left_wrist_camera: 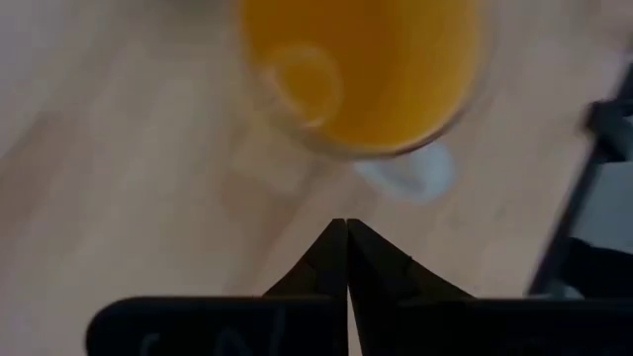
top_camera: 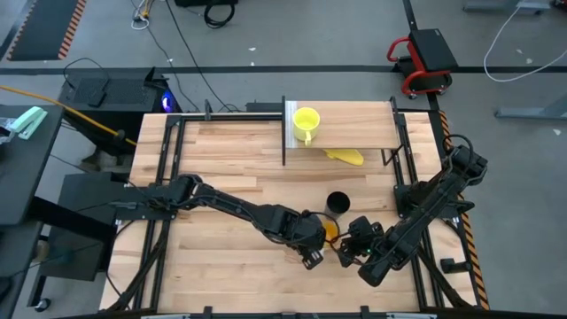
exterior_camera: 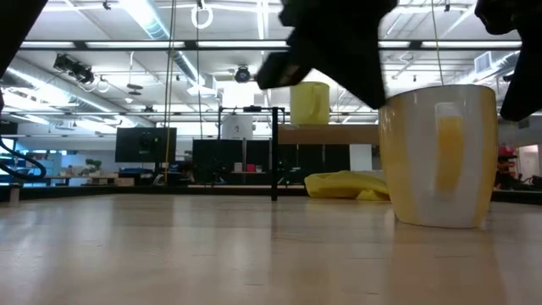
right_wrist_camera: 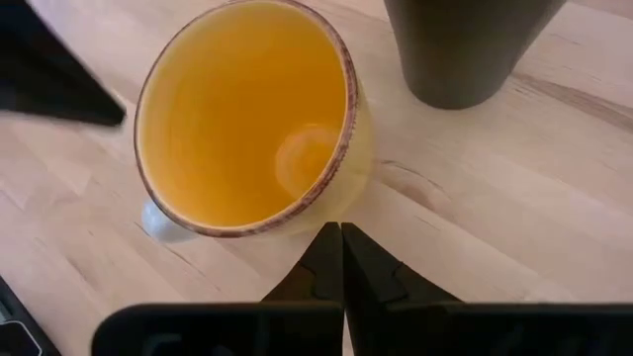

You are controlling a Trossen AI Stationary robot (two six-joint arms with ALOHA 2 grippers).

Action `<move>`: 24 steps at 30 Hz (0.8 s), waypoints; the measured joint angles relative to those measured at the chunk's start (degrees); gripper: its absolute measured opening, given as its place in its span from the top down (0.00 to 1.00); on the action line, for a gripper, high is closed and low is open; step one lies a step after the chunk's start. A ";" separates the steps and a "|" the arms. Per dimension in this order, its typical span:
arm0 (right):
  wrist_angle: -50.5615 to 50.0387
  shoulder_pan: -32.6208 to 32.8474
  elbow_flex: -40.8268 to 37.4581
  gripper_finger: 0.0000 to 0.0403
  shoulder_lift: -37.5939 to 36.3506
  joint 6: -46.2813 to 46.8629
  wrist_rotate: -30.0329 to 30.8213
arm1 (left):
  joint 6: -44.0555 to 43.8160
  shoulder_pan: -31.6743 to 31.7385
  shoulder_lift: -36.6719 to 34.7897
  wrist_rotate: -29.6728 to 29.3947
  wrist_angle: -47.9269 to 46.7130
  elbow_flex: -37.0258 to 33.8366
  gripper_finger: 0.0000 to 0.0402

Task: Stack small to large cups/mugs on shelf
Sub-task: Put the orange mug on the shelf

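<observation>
The orange mug with its white handle stands upright on the tabletop, between my two grippers. My left gripper hangs shut just left of it, tips short of the handle. My right gripper is shut at the mug's right side. The black cup stands upright just beyond the mug. The small yellow mug stands on the shelf near its whitish end panel. In the low view the orange mug fills the right foreground under both dark arms. My right gripper's shut fingertips point down at the orange mug's outer wall, near rim height on the side away from the black cup; I cannot tell whether they touch it. My left gripper touches nothing; bare table shows between its tips and the handle.
A flat yellow lump lies on the table under the shelf's front edge. Black metal posts carry the shelf. The table's left half holds only the left arm. The black cup stands a short gap from the mug.
</observation>
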 joint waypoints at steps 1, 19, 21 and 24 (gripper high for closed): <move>0.05 -0.02 0.00 1.00 0.02 -0.04 0.00 | -0.05 -0.10 0.45 0.45 1.22 0.04 0.98; 1.61 -0.20 0.01 1.00 0.04 -0.15 0.02 | -1.99 -0.59 2.79 1.53 6.92 0.03 0.96; 1.83 -0.18 0.01 1.00 0.04 -0.15 0.02 | -2.42 -0.66 2.90 1.63 7.49 -0.02 0.96; 2.03 -0.42 0.01 1.00 0.04 -0.15 0.02 | -2.56 -0.64 2.88 1.50 9.41 -0.02 0.95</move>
